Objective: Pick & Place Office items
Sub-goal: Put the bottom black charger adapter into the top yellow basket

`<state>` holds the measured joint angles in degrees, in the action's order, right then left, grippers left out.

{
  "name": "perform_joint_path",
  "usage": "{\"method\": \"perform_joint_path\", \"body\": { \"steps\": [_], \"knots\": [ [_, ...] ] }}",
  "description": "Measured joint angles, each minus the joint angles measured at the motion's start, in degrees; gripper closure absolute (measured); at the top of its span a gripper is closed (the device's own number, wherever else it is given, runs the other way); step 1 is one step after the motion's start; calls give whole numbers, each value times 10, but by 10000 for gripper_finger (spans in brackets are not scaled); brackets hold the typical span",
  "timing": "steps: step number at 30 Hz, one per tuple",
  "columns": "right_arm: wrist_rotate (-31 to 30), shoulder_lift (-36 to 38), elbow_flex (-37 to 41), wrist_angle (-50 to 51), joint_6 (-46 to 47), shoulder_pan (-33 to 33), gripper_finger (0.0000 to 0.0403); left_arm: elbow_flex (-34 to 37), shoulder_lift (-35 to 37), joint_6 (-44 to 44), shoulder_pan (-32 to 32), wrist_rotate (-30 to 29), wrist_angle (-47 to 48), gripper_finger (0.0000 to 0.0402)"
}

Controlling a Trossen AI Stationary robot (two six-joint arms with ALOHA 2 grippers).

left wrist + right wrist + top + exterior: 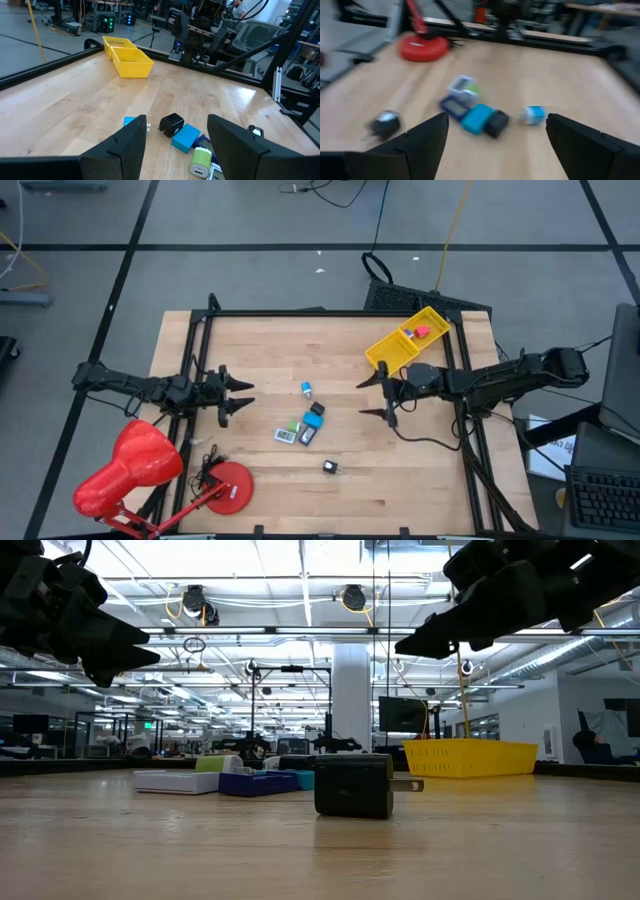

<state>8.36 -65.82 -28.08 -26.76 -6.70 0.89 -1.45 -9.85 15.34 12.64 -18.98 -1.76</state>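
Right gripper spread wide, empty, over bare wood between the yellow tray and the office items clustered mid-table. Black piece lies apart nearer the front edge. Left gripper open, empty, near left edge.

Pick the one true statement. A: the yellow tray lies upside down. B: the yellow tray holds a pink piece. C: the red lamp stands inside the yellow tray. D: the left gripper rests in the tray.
B: in the high view a pink piece lies inside the yellow tray, at the table's far right corner.
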Motion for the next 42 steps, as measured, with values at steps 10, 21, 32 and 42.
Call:
{"method": "perform_joint_path", "body": {
  "steps": [10, 21, 32, 42],
  "knots": [
    [255, 0, 0, -4, 22, -3, 81, 3, 0, 3, 0, -7, -46, 188],
    [262, 0, 0, -18, 33, -6, 81, 1, 0, 0, -1, -11, -182, 188],
    [247, 0, 0, -24, 31, -60, 81, 0, 0, 14, -1, -21, -207, 188],
    [-56, -125, -5, -86, 124, -186, 81, 0, -10, -3, -1, -25, -193, 188]
  ]
}}
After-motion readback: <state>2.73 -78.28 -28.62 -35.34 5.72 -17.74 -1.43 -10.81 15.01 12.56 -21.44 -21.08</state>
